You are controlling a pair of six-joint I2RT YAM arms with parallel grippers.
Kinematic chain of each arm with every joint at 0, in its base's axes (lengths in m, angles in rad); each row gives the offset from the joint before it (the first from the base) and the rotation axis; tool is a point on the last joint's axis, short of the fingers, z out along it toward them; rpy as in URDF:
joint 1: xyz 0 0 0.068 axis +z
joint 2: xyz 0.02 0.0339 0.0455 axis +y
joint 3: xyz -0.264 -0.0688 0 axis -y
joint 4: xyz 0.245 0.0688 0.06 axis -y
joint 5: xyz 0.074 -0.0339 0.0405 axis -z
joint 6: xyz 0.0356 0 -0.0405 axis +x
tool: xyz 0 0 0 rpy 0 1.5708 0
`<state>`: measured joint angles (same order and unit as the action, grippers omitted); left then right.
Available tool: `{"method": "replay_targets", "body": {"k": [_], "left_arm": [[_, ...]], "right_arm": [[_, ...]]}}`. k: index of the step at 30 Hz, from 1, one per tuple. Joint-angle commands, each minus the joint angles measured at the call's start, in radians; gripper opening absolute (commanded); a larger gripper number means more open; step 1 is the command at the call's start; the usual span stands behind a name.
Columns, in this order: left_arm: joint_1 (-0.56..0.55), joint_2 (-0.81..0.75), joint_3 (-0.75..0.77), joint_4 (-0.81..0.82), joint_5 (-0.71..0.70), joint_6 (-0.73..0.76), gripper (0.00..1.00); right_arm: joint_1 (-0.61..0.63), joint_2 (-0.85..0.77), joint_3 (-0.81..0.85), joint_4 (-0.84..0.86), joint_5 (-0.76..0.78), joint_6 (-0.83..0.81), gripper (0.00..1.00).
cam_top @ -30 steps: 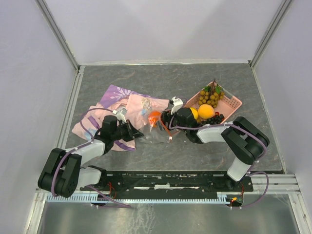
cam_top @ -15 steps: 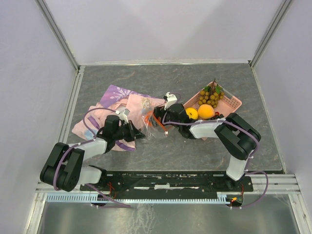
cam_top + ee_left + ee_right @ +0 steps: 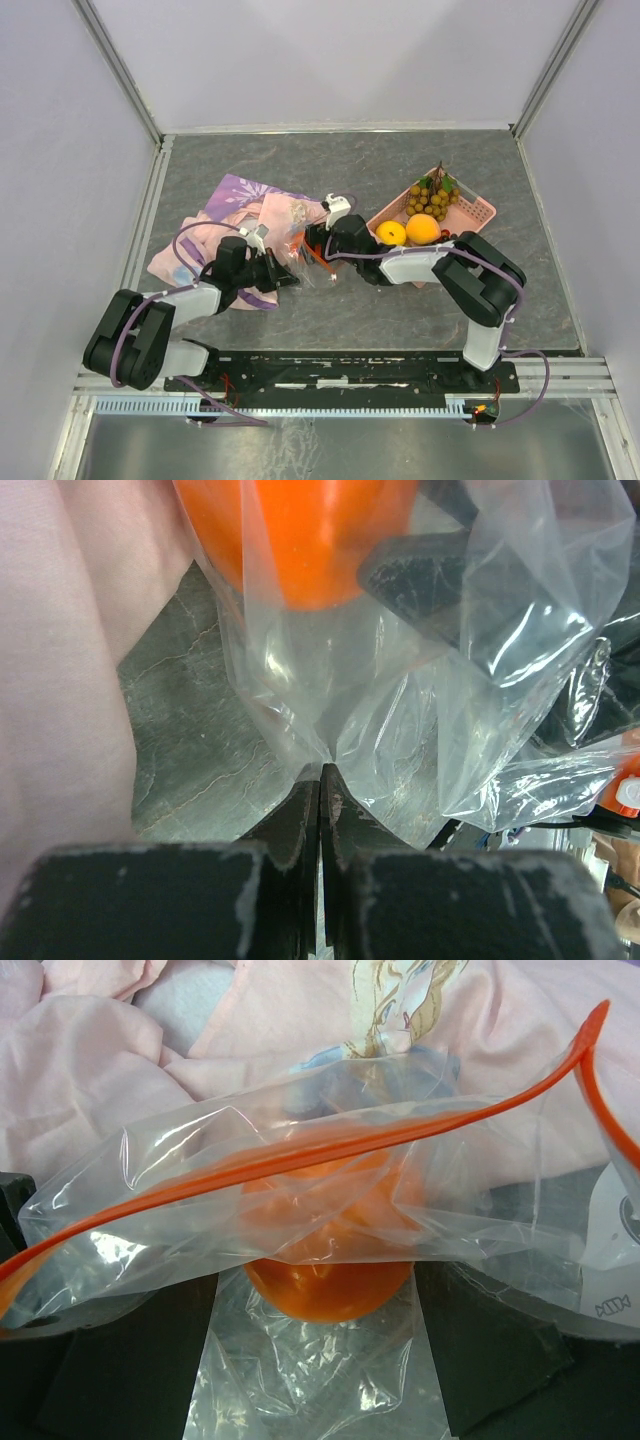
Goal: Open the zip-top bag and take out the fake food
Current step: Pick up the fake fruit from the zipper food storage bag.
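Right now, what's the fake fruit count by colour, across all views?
Tan grape bunch, in basket: 1
Yellow fruit, in basket: 1
Orange fruit, in basket: 1
Red-orange fruit, in zip-top bag: 1
Small dark-red fruit, in basket: at least 1
Total: at least 5 in view; more may be hidden.

Far edge and near edge passable, middle band blocked

The dark grey stone-patterned table lies bare along its far edge and near edge. A crumpled pink-purple patterned cloth fills the left middle. A pink perforated plastic basket heaped with fruit blocks the right. Between them lies the clear crinkly zip-top bag, pinched by the closed left gripper. The wide-spread right gripper straddles the bag's mouth, closing that gap.
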<state>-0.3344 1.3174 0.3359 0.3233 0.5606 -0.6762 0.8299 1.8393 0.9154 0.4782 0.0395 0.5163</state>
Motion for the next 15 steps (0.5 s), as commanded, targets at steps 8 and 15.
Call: {"method": "replay_targets", "body": {"k": [8, 15], "left_arm": [[-0.007, 0.001, 0.031, 0.046, 0.028, -0.025, 0.03], [-0.008, -0.001, 0.031, 0.046, 0.029, -0.027, 0.03]], "right_arm": [[0.023, -0.019, 0.003, 0.114, -0.018, -0.064, 0.83], [0.031, 0.060, 0.109, -0.040, 0.023, -0.050, 0.87]]}}
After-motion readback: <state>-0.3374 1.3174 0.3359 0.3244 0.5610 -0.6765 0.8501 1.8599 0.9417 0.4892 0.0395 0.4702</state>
